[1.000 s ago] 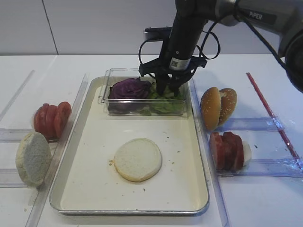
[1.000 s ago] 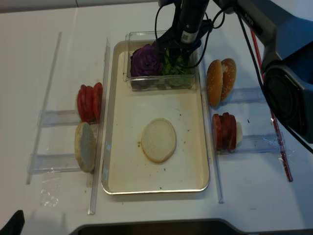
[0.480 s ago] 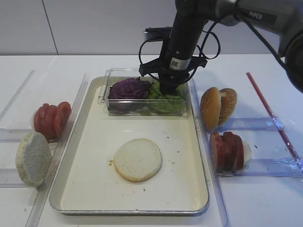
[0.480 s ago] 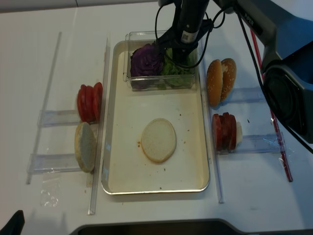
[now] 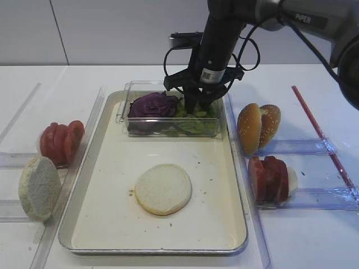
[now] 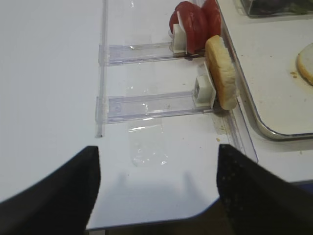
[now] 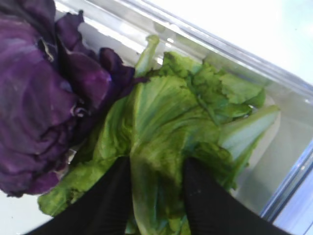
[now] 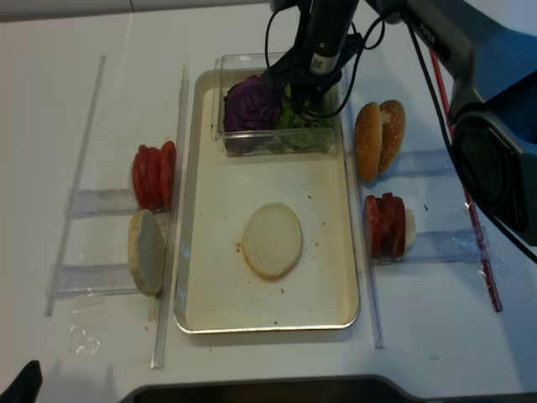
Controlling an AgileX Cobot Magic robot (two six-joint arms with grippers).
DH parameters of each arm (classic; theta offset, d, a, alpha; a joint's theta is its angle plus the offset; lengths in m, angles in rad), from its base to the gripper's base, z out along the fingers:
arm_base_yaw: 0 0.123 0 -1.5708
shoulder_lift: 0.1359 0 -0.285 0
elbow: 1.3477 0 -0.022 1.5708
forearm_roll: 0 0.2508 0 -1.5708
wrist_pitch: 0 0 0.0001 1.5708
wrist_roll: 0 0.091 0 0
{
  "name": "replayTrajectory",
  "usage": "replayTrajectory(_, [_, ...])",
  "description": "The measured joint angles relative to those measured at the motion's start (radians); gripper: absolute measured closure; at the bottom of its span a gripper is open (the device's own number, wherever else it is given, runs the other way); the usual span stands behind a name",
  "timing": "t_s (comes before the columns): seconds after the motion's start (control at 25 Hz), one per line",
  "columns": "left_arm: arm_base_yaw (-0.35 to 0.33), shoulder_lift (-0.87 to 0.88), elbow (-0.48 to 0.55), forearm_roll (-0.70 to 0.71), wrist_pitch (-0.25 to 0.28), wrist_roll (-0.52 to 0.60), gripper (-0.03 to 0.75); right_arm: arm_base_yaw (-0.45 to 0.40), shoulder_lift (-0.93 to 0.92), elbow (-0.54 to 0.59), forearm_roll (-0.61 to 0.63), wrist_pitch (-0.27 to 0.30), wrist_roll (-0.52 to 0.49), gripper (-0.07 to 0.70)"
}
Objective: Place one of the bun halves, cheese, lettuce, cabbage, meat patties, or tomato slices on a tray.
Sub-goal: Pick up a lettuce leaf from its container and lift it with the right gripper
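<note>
My right gripper [image 5: 199,105] reaches down into the small clear box [image 5: 124,106] at the far end of the tray [image 5: 84,174]. In the right wrist view its two black fingers [image 7: 110,196] stand on either side of a fold of light-green lettuce [image 7: 166,112] and press on it. Purple cabbage [image 7: 34,98] lies to the left of the lettuce in the same box. One bun half [image 5: 163,189] lies cut face up on the tray floor. My left gripper [image 6: 156,191] hangs open and empty over the table's front left corner.
Left of the tray, tomato slices [image 5: 60,141] and a bun half [image 5: 38,188] stand in clear racks. On the right are sesame bun halves [image 5: 258,126], more red slices [image 5: 269,178] and a red strip [image 5: 322,137].
The right gripper's fingers went from spread over the lettuce to closed in on a fold of it, and the gripper still sits at the same height. The left gripper has not moved.
</note>
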Motion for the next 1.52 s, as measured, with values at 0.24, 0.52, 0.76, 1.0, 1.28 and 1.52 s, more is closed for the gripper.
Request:
replayTrajectory(0.24, [0.0, 0.0, 0.0, 0.0, 0.0, 0.0, 0.211, 0.0, 0.0, 0.0, 0.002, 0.0, -0.002, 0.314])
replayTrajectory(0.52, [0.0, 0.0, 0.0, 0.0, 0.0, 0.0, 0.211, 0.0, 0.02, 0.0, 0.008, 0.0, -0.002, 0.316])
replayTrajectory(0.76, [0.0, 0.0, 0.0, 0.0, 0.0, 0.0, 0.211, 0.0, 0.02, 0.0, 0.008, 0.0, -0.002, 0.451])
replayTrajectory(1.0, [0.0, 0.0, 0.0, 0.0, 0.0, 0.0, 0.211, 0.0, 0.02, 0.0, 0.001, 0.0, -0.002, 0.579])
replayTrajectory(1.28, [0.0, 0.0, 0.0, 0.0, 0.0, 0.0, 0.211, 0.0, 0.02, -0.002, -0.006, 0.0, -0.002, 0.586])
replayTrajectory(1.52, [0.0, 0.0, 0.0, 0.0, 0.0, 0.0, 0.211, 0.001, 0.012, -0.021, -0.028, 0.005, 0.001, 0.589])
